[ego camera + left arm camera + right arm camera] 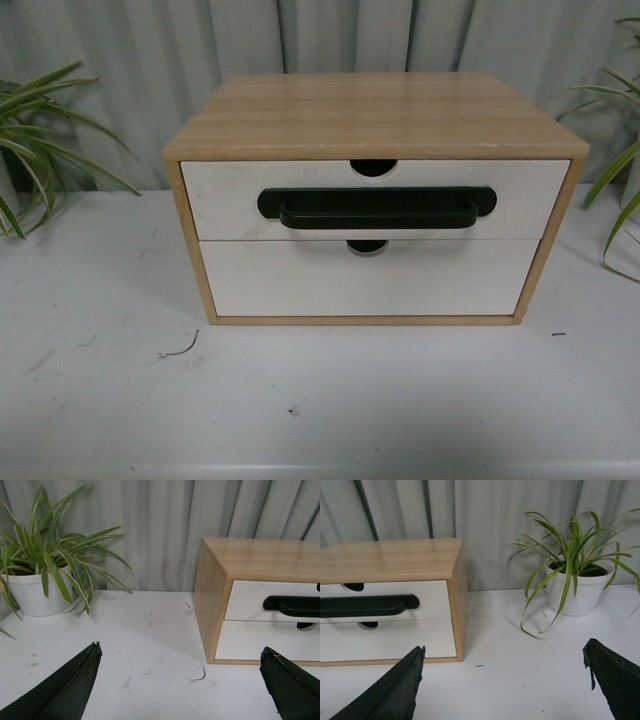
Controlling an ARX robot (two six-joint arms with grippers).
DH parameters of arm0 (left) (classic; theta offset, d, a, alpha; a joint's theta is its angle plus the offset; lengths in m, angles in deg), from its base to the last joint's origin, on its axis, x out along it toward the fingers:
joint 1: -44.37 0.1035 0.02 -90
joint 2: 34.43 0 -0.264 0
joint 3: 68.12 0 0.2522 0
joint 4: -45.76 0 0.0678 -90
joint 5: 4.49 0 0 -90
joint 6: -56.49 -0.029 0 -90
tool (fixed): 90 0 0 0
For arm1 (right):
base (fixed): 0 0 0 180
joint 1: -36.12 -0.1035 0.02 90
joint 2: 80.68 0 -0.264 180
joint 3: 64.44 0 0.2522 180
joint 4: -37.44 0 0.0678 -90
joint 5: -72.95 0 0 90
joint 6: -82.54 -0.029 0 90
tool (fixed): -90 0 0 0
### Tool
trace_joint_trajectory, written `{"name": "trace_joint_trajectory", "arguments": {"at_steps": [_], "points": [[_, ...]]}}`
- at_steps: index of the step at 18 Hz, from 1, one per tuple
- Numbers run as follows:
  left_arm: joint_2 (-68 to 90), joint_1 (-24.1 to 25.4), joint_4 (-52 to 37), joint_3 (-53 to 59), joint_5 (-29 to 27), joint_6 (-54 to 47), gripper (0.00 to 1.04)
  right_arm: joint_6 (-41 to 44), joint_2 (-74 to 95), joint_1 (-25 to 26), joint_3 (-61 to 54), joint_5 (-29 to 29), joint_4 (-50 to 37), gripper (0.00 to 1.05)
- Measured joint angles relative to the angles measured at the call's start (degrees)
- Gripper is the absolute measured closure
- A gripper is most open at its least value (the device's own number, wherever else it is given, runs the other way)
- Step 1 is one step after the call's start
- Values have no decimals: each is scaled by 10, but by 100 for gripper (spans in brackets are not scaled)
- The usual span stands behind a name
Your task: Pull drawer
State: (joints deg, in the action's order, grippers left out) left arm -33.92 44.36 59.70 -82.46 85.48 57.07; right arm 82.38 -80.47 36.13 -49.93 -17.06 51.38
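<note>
A: Drawer status?
B: The drawer (520,200) is the upper of two in a wood cabinet (375,115), centre of the front view. It has a white front, a black bar handle (376,215) across the middle and a half-round notch (373,168) in the top edge. The front sits level with the cabinet frame and looks shut.
A: Below it?
B: A lower front (370,290), plain white, just under the bar.
A: Tools?
B: Neither arm shows in the front view. The left tool (180,649) has its fingers wide apart, gripping nothing, over the table (150,630). The right tool (504,647) is the same, spread over the table. Both are clear of the cabinet.
A: Surroundings?
B: The cabinet stands on the white table. There's a plant (40,140) at the left edge of the frame and a second plant (620,170) at the right edge. A grey curtain (150,60) hangs behind. A small curled scrap (180,350) lies on the table at lower left.
</note>
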Motion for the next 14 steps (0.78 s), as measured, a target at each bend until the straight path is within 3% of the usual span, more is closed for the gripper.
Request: {"name": "trace_joint_trajectory", "arguments": {"at_steps": [14], "points": [[0,0,0,0,0,0,7,0,0,0,0,0,0,6]]}}
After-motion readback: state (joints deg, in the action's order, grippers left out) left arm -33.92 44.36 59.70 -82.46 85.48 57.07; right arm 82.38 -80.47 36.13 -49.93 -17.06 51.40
